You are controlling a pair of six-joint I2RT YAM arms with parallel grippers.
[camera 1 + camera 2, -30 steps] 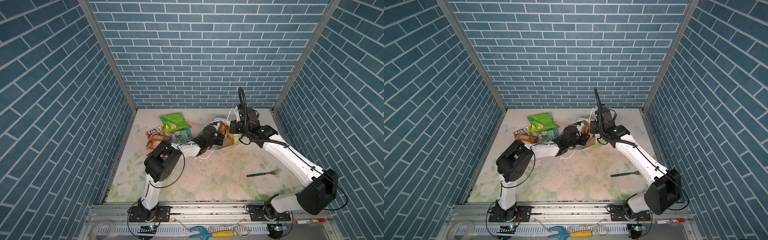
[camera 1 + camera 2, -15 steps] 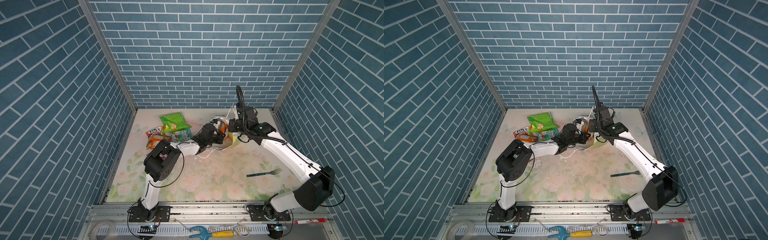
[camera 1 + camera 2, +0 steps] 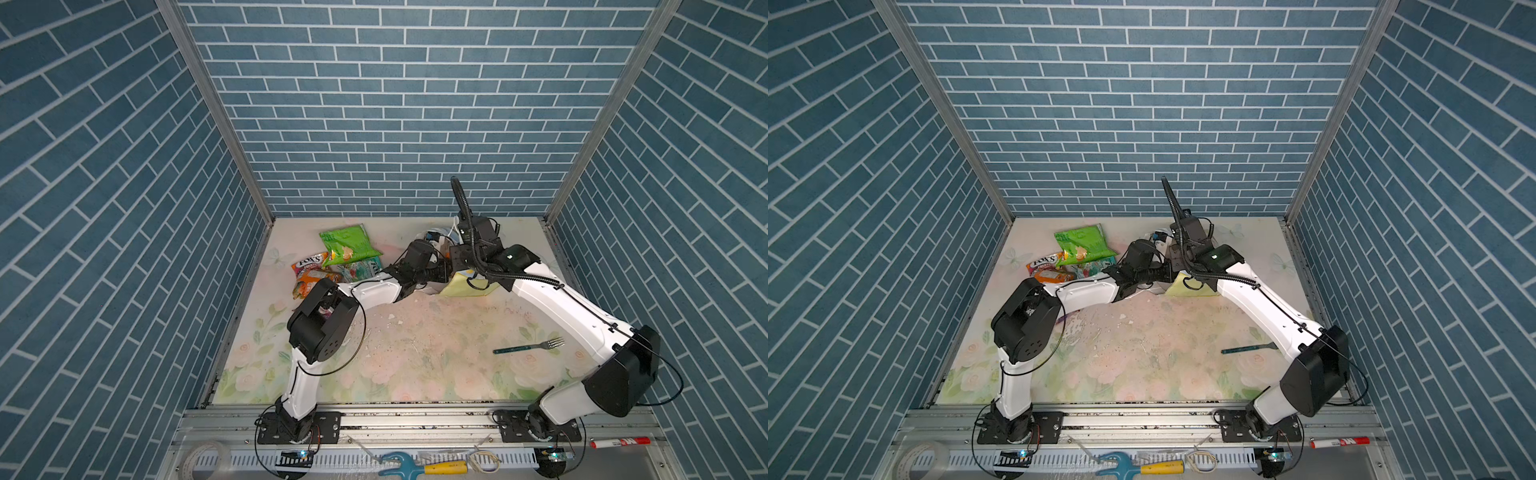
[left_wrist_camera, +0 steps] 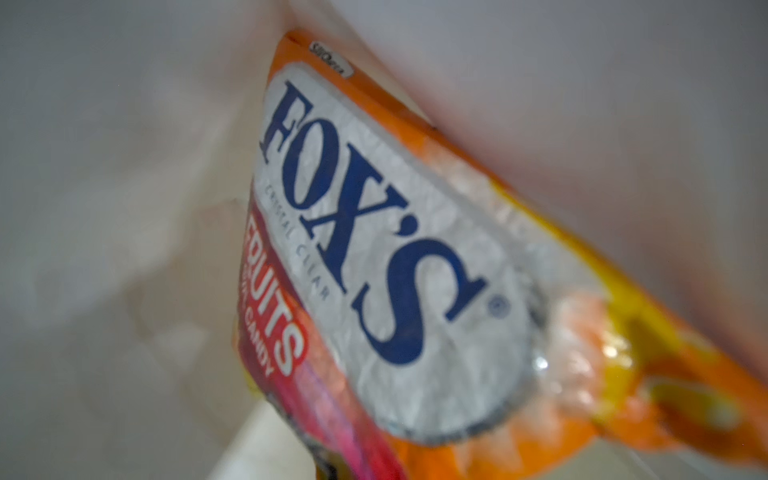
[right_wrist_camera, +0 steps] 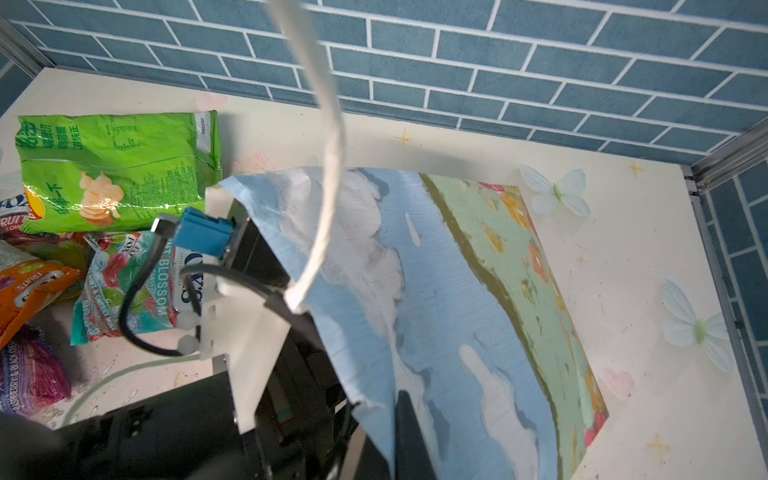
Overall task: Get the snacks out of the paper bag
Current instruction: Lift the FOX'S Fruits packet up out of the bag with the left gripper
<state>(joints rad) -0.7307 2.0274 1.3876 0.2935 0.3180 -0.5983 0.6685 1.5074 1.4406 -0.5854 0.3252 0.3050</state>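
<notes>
Blue brick-pattern walls (image 3: 395, 104) on 3 sides; pale floral tabletop (image 3: 436, 353) w/ butterfly prints; alu rail (image 3: 415, 420) at front; even light.

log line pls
left pincer: hidden in paper bag, FOX'S packet ahead | right pincer: shut on paper bag | green chip bag: out

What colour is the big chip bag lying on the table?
The chip bag is bright green with pale chips pictured; the right wrist view shows it best.

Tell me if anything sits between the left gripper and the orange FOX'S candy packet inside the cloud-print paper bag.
Nothing visible does. In the left wrist view the orange FOX'S candy packet fills the frame, with only the white inside of the cloud-print paper bag around it. The left gripper itself is hidden, so contact is unconfirmed.
</notes>
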